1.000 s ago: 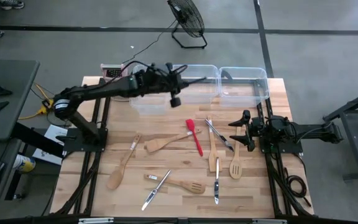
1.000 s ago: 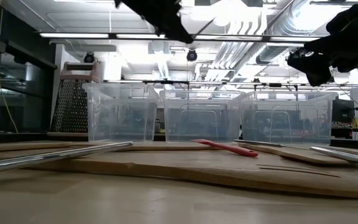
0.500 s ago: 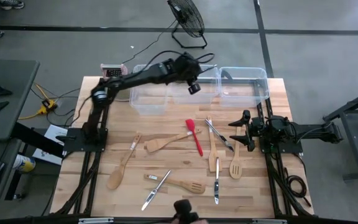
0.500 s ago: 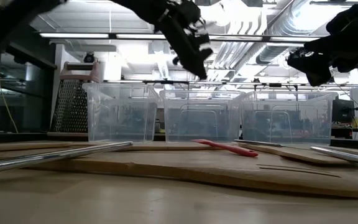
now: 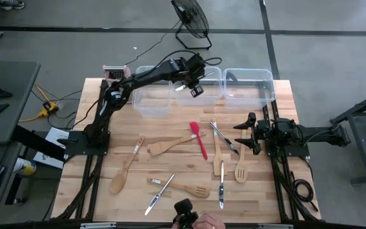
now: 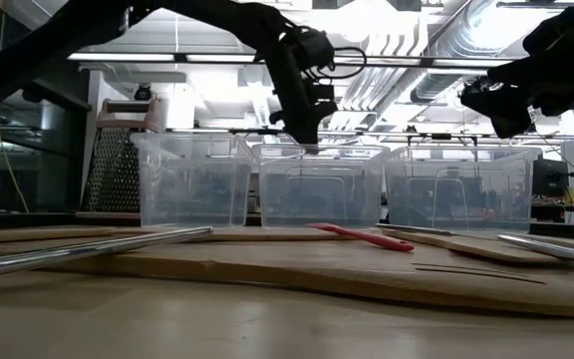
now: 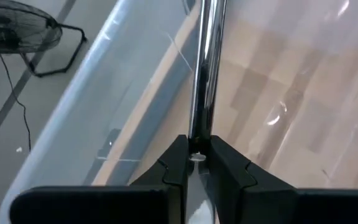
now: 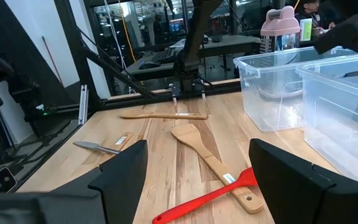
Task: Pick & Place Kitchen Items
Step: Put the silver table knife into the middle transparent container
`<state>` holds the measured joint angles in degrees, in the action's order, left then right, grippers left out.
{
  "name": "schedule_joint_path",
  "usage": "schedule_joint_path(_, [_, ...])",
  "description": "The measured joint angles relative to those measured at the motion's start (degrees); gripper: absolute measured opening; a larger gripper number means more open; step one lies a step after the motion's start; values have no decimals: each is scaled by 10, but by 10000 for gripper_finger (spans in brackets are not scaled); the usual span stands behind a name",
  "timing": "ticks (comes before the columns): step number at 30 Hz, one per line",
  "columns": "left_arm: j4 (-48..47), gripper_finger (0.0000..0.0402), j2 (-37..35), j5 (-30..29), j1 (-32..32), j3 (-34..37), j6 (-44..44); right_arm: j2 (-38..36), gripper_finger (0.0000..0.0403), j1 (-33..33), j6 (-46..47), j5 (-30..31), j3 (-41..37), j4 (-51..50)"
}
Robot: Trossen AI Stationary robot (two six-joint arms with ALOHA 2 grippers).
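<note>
left gripper point(image 7: 195, 163) clamps a slim silvery metal utensil point(image 7: 205, 68) over the middle clear plastic tub point(image 5: 213, 71), likely for dropping in; right gripper point(image 8: 197, 180) waits wide by table edge.

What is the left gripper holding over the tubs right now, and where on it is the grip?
The left gripper is shut on a silvery metal utensil, clamped at one end of its slim shaft; which utensil cannot be told. The right gripper holds nothing.

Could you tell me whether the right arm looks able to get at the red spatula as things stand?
Probably yes: the right gripper stands open, holding nothing, and the red spatula lies flat just beyond a metal knife, nothing on top of it.
</note>
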<state>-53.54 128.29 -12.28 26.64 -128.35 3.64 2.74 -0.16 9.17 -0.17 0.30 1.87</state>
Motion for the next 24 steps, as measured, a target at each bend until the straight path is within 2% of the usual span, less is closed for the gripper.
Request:
schedule_joint_path(5, [-7, 45, 11, 8, 0, 0, 0, 0, 275, 0, 0, 0, 0, 0])
schedule_joint_path(12, [-9, 93, 16, 12, 0, 0, -5, 0, 275, 0, 0, 0, 0, 0])
schedule_joint_path(19, [-7, 105, 15, 13, 0, 0, -9, 0, 275, 0, 0, 0, 0, 0])
schedule_joint_path(24, [-5, 105, -20, 59, 4, -7, -11, 0, 275, 0, 0, 0, 0, 0])
